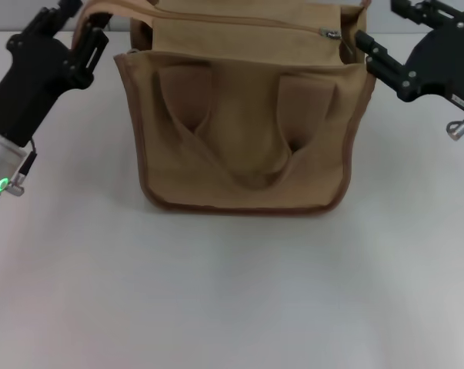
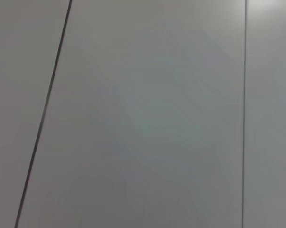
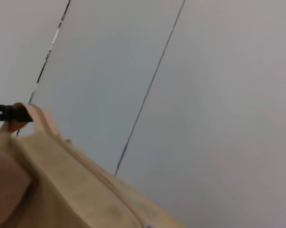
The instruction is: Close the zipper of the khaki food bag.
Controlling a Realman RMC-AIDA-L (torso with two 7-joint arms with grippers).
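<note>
The khaki food bag (image 1: 247, 131) stands upright on the white table, its two strap handles folded down over its front. Its zipper (image 1: 239, 19) runs along the top, and the silver slider (image 1: 329, 34) sits at the right end. My left gripper (image 1: 84, 27) is at the bag's top left corner, partly open at a tan strap (image 1: 112, 6) there. In the right wrist view that strap (image 3: 41, 121) lies over a black finger (image 3: 10, 112), above the bag (image 3: 62, 190). My right gripper (image 1: 376, 23) stands open beside the bag's top right corner, close to the slider.
The white table (image 1: 232, 292) spreads bare in front of the bag and to both sides. The left wrist view holds only a pale panelled wall (image 2: 147, 114) with dark seams.
</note>
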